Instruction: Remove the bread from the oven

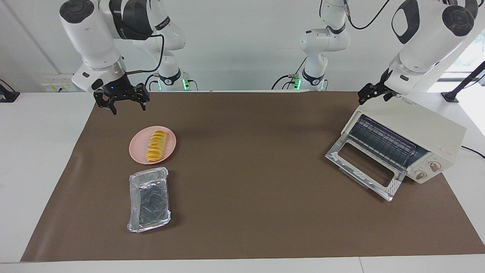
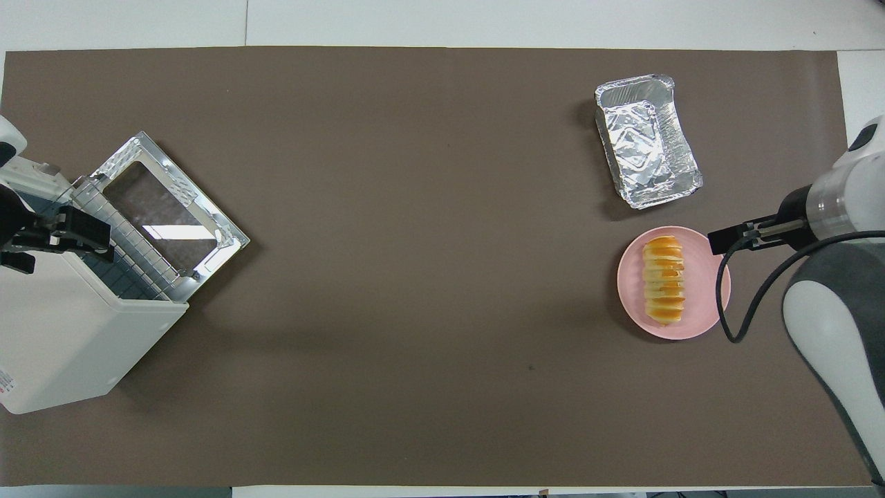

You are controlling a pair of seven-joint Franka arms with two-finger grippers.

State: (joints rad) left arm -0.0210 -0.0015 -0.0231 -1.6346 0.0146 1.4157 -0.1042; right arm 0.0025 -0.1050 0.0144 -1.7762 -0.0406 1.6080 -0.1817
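The bread (image 1: 156,145), a ridged golden-yellow loaf, lies on a round pink plate (image 1: 138,151) toward the right arm's end of the table; it also shows in the overhead view (image 2: 664,280). The cream-white oven (image 1: 416,125) stands at the left arm's end with its glass door (image 1: 394,187) dropped open. Its wire rack (image 1: 386,142) is bare. My right gripper (image 1: 129,108) is open and empty, raised over the plate's rim (image 2: 715,277), clear of the bread. My left gripper (image 1: 373,93) hangs over the oven's top front edge (image 2: 62,235).
A crinkled silver foil tray (image 1: 149,199) lies empty on the brown mat (image 1: 246,170), farther from the robots than the plate; it also shows in the overhead view (image 2: 646,142). The oven's door sticks out over the mat.
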